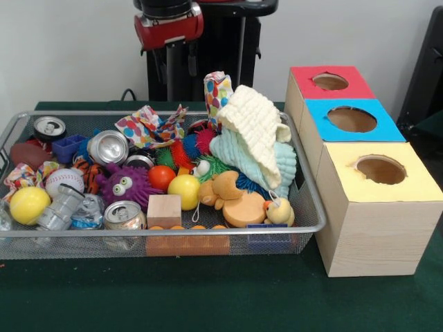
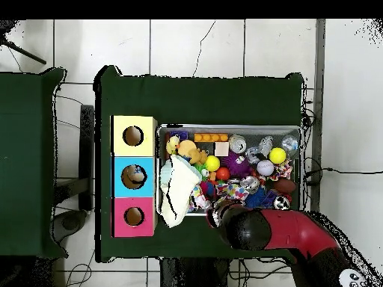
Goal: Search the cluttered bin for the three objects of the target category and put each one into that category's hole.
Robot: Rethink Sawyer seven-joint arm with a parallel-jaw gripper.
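Observation:
A wire-mesh bin (image 1: 208, 230) (image 2: 228, 127) is packed with clutter: drink cans (image 1: 111, 146), yellow balls (image 1: 183, 191), a baseball (image 1: 64, 181), a purple fuzzy toy (image 1: 128, 183), a wooden block (image 1: 164, 210) and a cream cloth (image 1: 256, 121) lying on a pale blue one (image 1: 270, 166). Beside the bin stand three boxes with round holes, topped red (image 1: 331, 81) (image 2: 134, 217), blue (image 1: 351, 119) (image 2: 134, 176) and yellow (image 1: 381, 169) (image 2: 133, 135). My gripper (image 1: 178, 69) hangs open and empty above the bin's far edge. In the overhead view the arm's head (image 2: 243, 226) covers it.
Dotted fabric scraps (image 1: 149, 126) and a rolled patterned cloth (image 1: 217, 90) stand up at the bin's far side under the gripper. A rubber duck (image 1: 279, 211) and a soft toy animal (image 1: 228, 194) lie near the front right corner. Green cloth (image 1: 208, 297) covers the table.

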